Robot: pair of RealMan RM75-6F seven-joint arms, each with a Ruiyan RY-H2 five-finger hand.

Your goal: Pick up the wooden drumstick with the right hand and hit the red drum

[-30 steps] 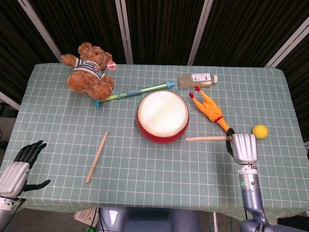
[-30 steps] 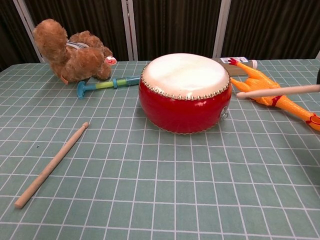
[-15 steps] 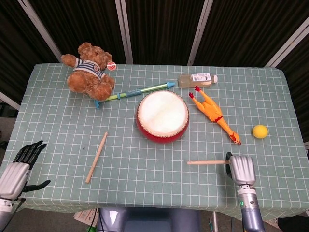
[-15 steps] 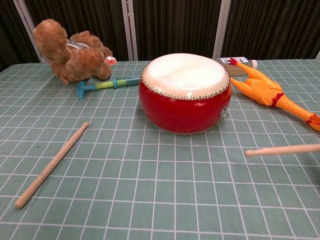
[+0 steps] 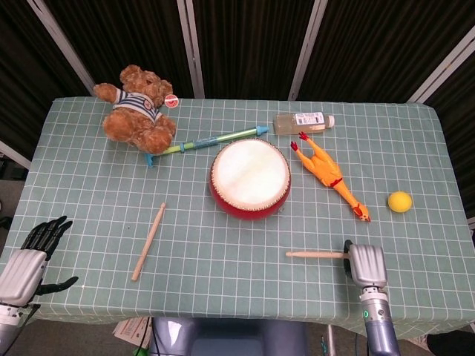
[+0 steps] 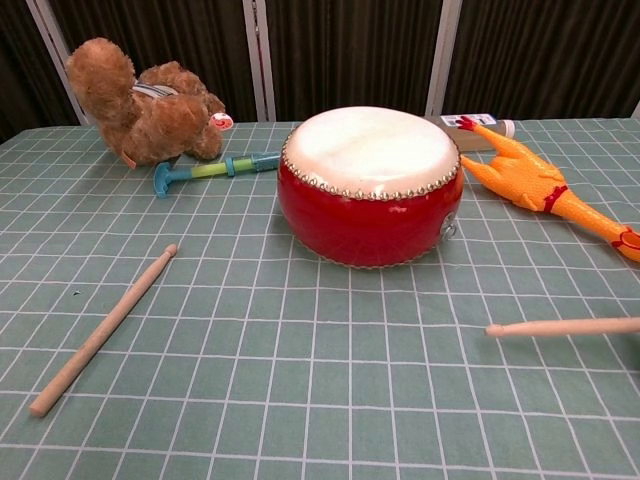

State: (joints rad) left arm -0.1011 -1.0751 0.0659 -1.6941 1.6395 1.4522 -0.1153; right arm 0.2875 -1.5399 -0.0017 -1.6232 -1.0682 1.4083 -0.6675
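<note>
One right hand [image 5: 367, 265] apparently grips drumstick [image 5: 315, 254] near table edge; left hand [image 5: 30, 256] lies spread.

**Toys and Clutter on the Checked Cloth**

A brown teddy bear [image 5: 138, 107] in a striped shirt sat at the far left of the green checked tablecloth [image 5: 89, 193], a round red-and-white tag by its arm. Just right of it a blue and green toy flute [image 5: 206, 140] lay slanted, its near end close to the bear's foot. A clear plastic bottle [image 5: 303, 122] lay on its side at the far edge, right of centre. Just nearer than the bottle, an orange rubber chicken [image 5: 327, 175] stretched diagonally toward the near right. A small yellow ball [image 5: 400, 202] sat near the right edge, apart from the chicken's head.
</note>
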